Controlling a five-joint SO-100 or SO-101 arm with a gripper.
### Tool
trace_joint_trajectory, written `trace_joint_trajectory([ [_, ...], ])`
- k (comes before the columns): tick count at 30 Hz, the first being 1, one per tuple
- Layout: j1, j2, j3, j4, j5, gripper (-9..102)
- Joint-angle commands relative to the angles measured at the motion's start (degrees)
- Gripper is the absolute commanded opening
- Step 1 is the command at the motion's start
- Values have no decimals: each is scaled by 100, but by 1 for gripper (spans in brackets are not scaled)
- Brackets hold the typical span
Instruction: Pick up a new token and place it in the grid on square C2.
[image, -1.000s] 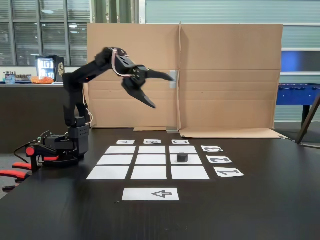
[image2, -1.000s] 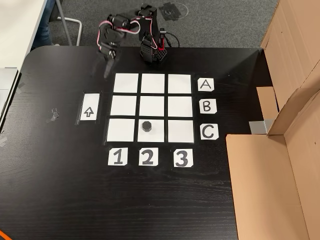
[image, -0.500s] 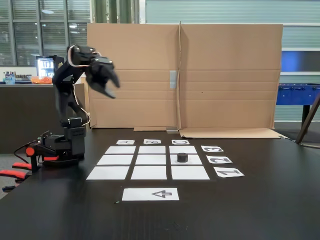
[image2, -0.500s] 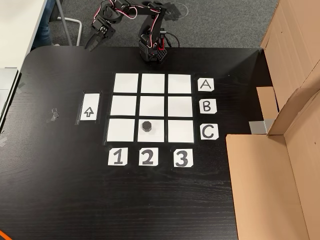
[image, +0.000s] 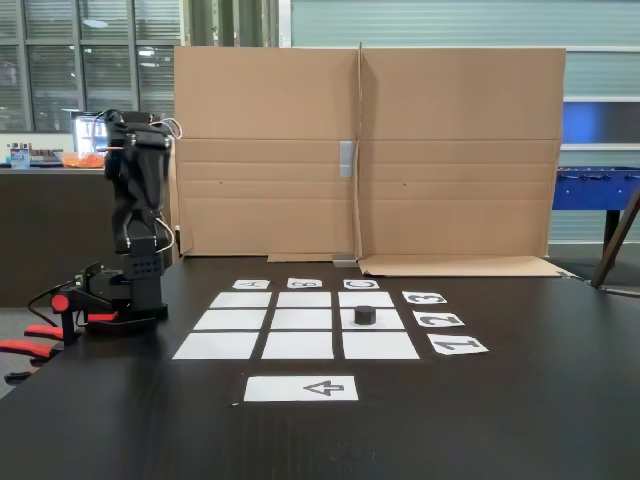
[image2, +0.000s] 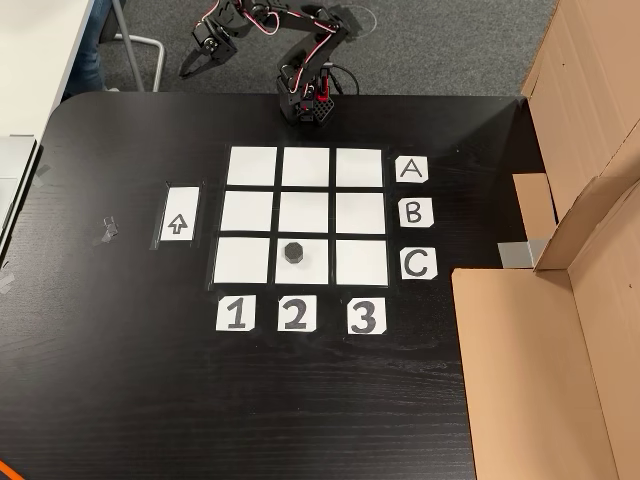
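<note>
While the token (image2: 293, 252) sat on square C2 (image2: 305, 263), the gripper (image2: 192, 68) hung beyond the table (image2: 120, 400) edge; finger spread was impossible to tell.

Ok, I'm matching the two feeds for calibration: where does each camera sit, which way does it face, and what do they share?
A fixed view: raised above table height by the arrow sheet, facing the cardboard wall; the arm stands folded at left.
Another fixed view: high above, looking down at the table; arm base at top, gripper beyond the table edge.
Shared: the grid with the token on square C2.
</note>
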Motion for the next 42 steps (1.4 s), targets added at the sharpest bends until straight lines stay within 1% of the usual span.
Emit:
trace_joint_trajectory([
  [1, 264, 413, 369, -334, -9, -1],
  [4, 404, 791, 896, -791, -18, -1],
  [15, 650, 2435, 2848, -1283, -308, -1],
  [19, 773, 3032, 3507, -1345, -378, -1],
  [23, 976, 3322, 3955, -1441, -439, -1],
  [32, 1318, 3665, 5133, -2250, -501, -1],
  [39, 1389, 4131, 5774, -2329, -519, -1],
  [42, 1380, 4228, 5801, -2241, -510, -1],
])
